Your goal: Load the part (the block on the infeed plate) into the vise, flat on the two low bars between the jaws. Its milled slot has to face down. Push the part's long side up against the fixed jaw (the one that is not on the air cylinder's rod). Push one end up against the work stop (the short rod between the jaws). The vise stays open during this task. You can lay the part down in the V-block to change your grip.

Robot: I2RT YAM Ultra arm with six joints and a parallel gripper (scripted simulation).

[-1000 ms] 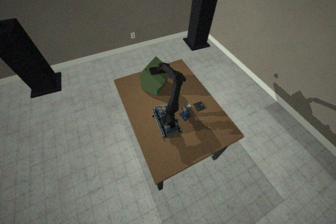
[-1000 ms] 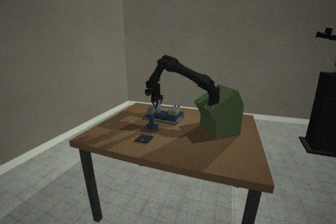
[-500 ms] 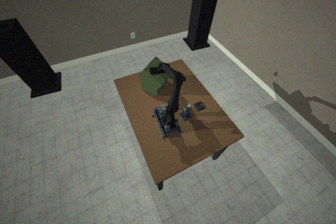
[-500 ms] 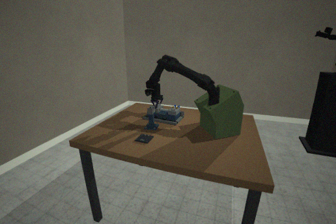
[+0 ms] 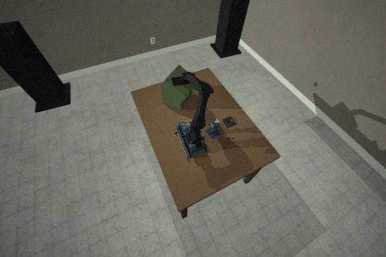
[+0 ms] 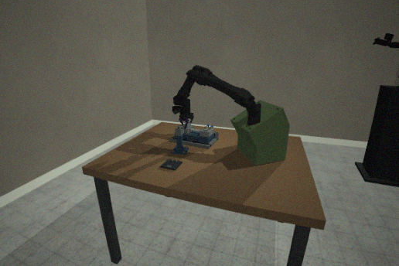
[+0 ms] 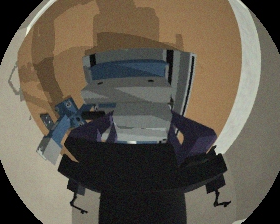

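My gripper (image 7: pixel 142 118) (image 6: pixel 185 124) is shut on the part (image 7: pixel 142 111), a light grey block between its two fingers in the wrist view. The part is over or low in the vise (image 5: pixel 188 149) (image 6: pixel 213 136) (image 7: pixel 128 70); a grey jaw (image 7: pixel 126 92) with two dark holes lies just beyond it. Whether the part touches the jaw, the bars or the work stop is hidden. The slot's facing cannot be seen. In the top view the arm covers the fingers. The infeed plate (image 5: pixel 229 121) (image 6: pixel 171 165) is dark and bears no block.
The V-block (image 5: pixel 215 124) (image 6: pixel 179 132) (image 7: pixel 48 150), grey on a blue stand, is close beside the vise, between it and the infeed plate. The green arm base (image 5: pixel 173 96) (image 6: pixel 267 136) stands on the brown table (image 5: pixel 161 161) (image 6: pixel 216 179).
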